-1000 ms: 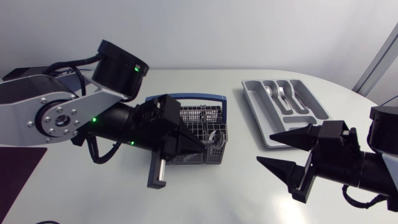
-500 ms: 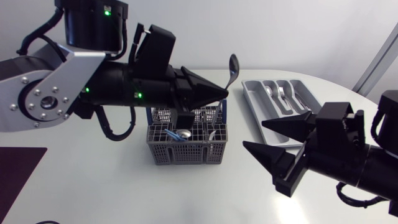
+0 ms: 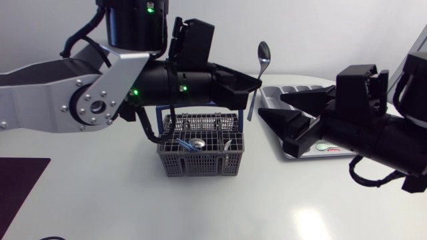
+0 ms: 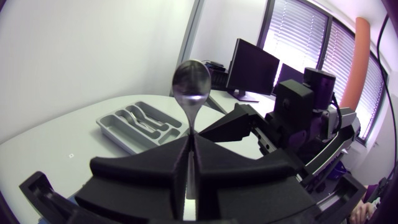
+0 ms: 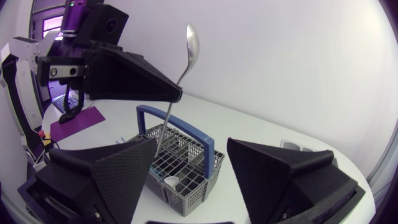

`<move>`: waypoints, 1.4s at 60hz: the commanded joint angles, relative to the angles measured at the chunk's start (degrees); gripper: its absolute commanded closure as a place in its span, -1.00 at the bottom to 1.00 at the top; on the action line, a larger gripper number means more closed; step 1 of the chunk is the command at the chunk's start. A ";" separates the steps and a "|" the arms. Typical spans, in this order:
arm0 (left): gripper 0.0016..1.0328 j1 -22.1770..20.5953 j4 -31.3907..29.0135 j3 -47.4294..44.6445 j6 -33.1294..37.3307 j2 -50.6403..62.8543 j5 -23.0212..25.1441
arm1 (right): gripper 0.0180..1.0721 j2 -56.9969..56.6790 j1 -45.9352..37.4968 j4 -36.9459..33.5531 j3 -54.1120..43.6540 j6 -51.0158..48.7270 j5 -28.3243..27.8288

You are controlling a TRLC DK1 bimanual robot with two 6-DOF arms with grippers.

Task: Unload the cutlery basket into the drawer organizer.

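Observation:
My left gripper [image 3: 252, 85] is shut on the handle of a silver spoon [image 3: 263, 53], held upright with its bowl up, high above the grey cutlery basket [image 3: 200, 155]. In the left wrist view the spoon [image 4: 191, 81] rises from between the closed fingers [image 4: 177, 163]. My right gripper [image 3: 270, 107] is open, its tips just right of the spoon handle and apart from it. From the right wrist, the spoon [image 5: 191, 43] and left gripper [image 5: 163, 93] lie ahead of the wide-spread right gripper [image 5: 192, 142]. The grey drawer organizer [image 3: 295, 89] lies behind the right gripper, largely hidden.
The basket [image 5: 180, 169] has a blue handle [image 5: 171, 121] and still holds cutlery, a spoon bowl [image 3: 198, 143] among it. The organizer [image 4: 140, 123] holds forks and spoons in its long compartments. A dark mat [image 3: 17, 179] lies at the table's front left.
My left arm rose from the basket with the spoon and carried it up and to the right. My right arm lifted and moved left toward the spoon, jaws staying open.

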 commanded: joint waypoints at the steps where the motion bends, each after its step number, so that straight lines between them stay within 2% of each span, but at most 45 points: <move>1: 0.90 -0.74 1.84 2.01 -2.58 1.59 -1.37 | -0.56 1.95 -0.50 1.48 1.83 3.01 0.59; 5: 0.90 -0.82 2.72 2.10 -3.46 2.21 -1.81 | -0.55 2.92 -0.50 1.66 2.35 3.71 0.68; 11: 0.89 -1.09 3.86 2.10 -3.90 2.47 -3.13 | -0.38 4.50 -0.50 2.63 2.62 4.85 0.95; 16: 0.90 -1.53 4.48 2.45 -4.25 3.09 -3.57 | -0.37 4.85 -0.50 3.86 2.09 5.38 0.77; 28: 0.90 -2.23 5.00 3.16 -4.78 3.88 -4.27 | -0.16 5.73 -0.59 4.21 2.35 5.82 0.42; 45: 0.90 -2.32 5.35 2.81 -5.04 3.97 -4.71 | 0.49 6.17 -0.59 5.18 2.09 6.00 0.24; 56: 0.90 -2.58 5.79 2.54 -5.57 3.97 -4.80 | 0.80 6.79 -0.50 5.44 2.00 5.91 -1.08; 63: 0.90 -3.11 5.79 2.63 -5.66 4.05 -4.89 | 0.90 7.23 -0.59 5.26 2.00 5.91 -1.69; 84: 0.87 -3.81 5.88 2.72 -6.09 3.97 -5.77 | 0.90 6.96 -0.59 4.38 1.65 5.56 -2.48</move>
